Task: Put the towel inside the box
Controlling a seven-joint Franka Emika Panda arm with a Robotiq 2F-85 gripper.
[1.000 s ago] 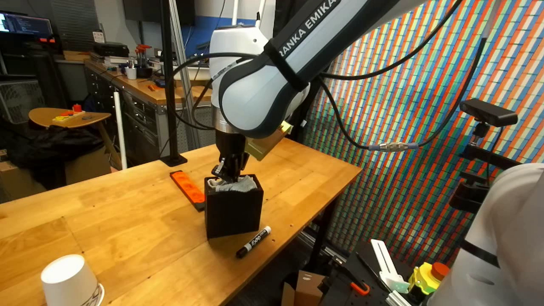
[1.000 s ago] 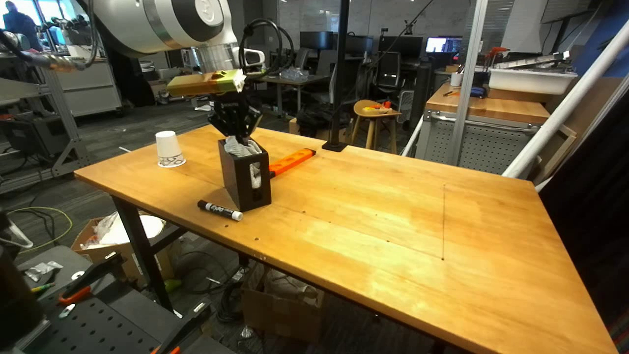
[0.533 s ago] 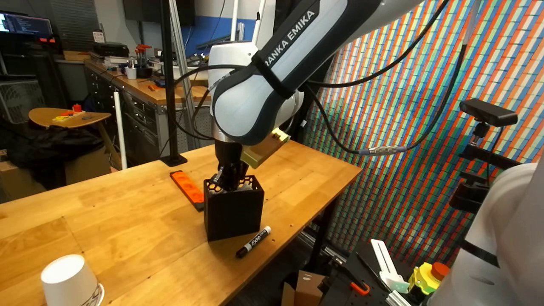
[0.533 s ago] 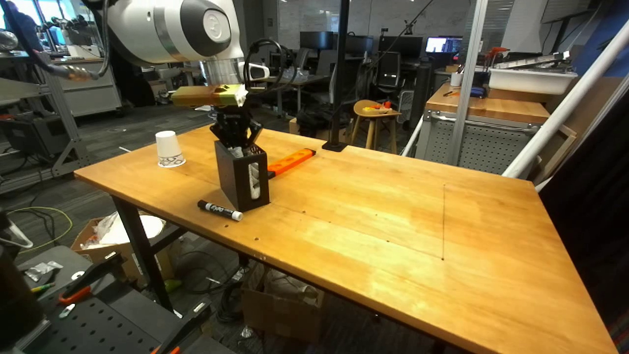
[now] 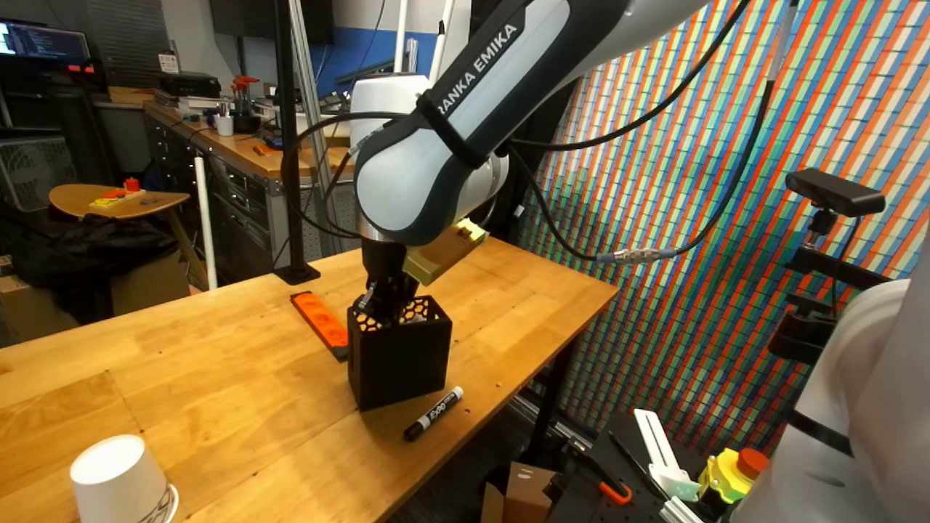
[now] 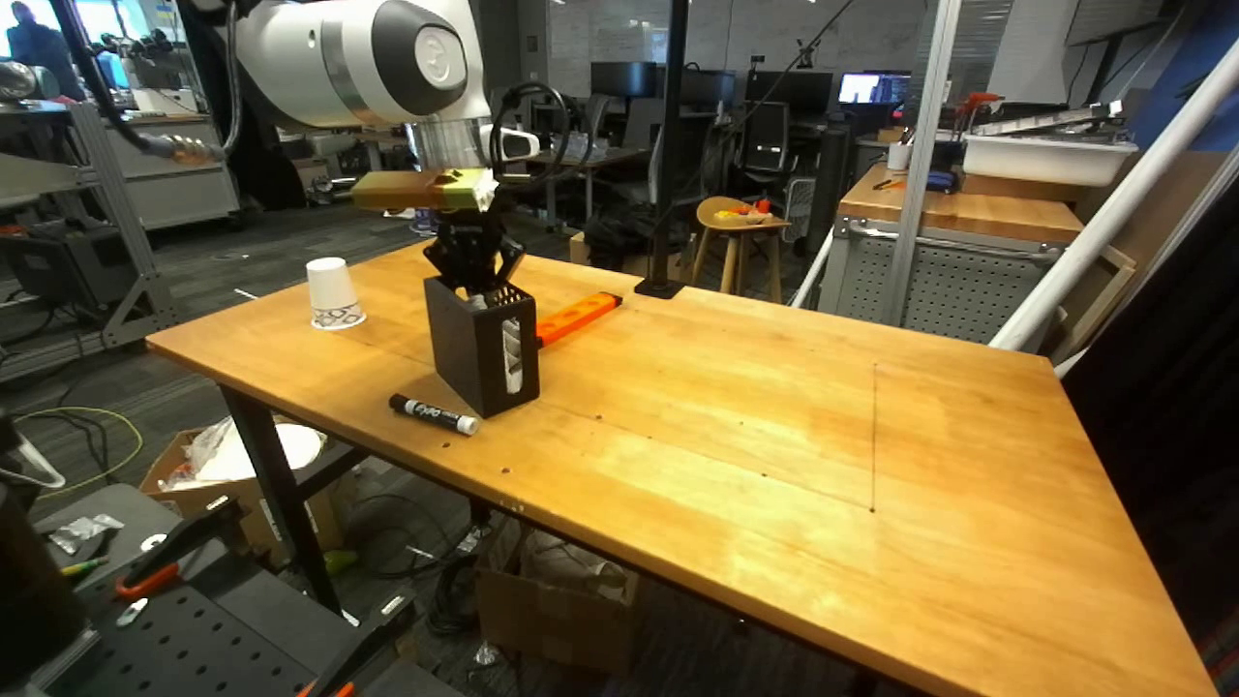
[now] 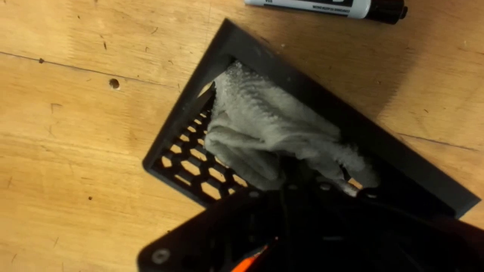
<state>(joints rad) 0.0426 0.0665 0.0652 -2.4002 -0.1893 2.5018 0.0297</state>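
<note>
Towel [image 7: 257, 109] sits bunched inside the black box [image 5: 401, 363], and the gripper [image 7: 293, 170] reaches down past the rim into the pale folds. The fingers stand narrow, drawn together; whether a fold is caught between the tips I cannot tell, as they sink into shadow. A gold-coloured piece [image 6: 416, 191] is fixed at the wrist above.

The wrist view shows the towel within the rim, along one long wall, with honeycomb openings bare beside it. In an exterior view a strip of it shows through the upright slot in the box's narrow side. The box stands upright on the wooden worktop [image 6: 968, 455], near one long edge.

Between box and that edge lies a marker [image 5: 434, 414], just beside the box, its label reading EXPO. On the side away from that edge lies a flat orange-red block [image 5: 322, 323], one end close by the box; whether the two touch I cannot tell. A white paper cup [image 6: 334, 290] stands mouth down between the box and a short edge, well apart from the box. At the opposite long edge a black post [image 6: 668, 145] rises from a foot plate [image 6: 658, 288].

Beyond the worktop, a stool [image 5: 156, 205] bears small coloured pieces [image 5: 131, 186], and a tiled panel [image 5: 617, 181] in many colours spreads behind the arm [image 5: 421, 160].
</note>
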